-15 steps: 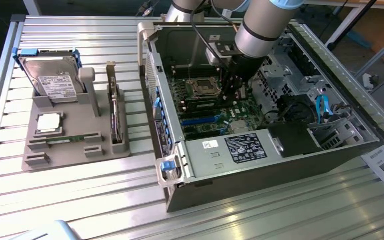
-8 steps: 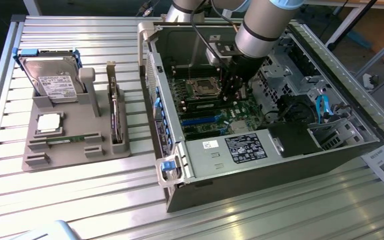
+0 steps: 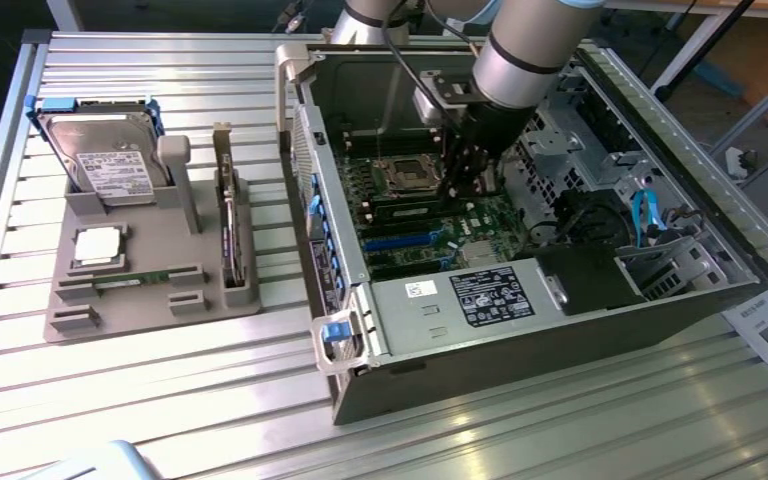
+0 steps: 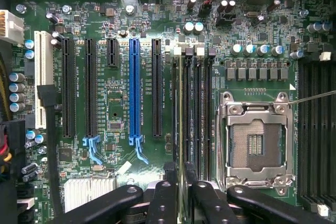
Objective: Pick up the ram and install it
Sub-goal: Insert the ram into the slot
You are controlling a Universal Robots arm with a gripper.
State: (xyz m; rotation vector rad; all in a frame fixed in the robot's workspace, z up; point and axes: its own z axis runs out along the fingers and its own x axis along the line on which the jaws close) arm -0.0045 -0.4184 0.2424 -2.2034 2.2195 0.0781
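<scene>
One ram (image 4: 180, 114) stands edge-up in the memory-slot bank between the one empty processor socket (image 4: 255, 140) and the expansion slots. One gripper (image 4: 180, 174): jaws slightly spread, straddling the ram's upper edge. One open computer case (image 3: 598, 310) holds the motherboard. One grey holder (image 3: 144, 300) carries one hard drive (image 3: 107, 160), one processor chip (image 3: 100, 245) and one expansion card (image 3: 228, 230).

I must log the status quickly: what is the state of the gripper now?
Gripper: open, holding nothing; its jaws stand apart on either side of the long, thin green ram stick.
</scene>
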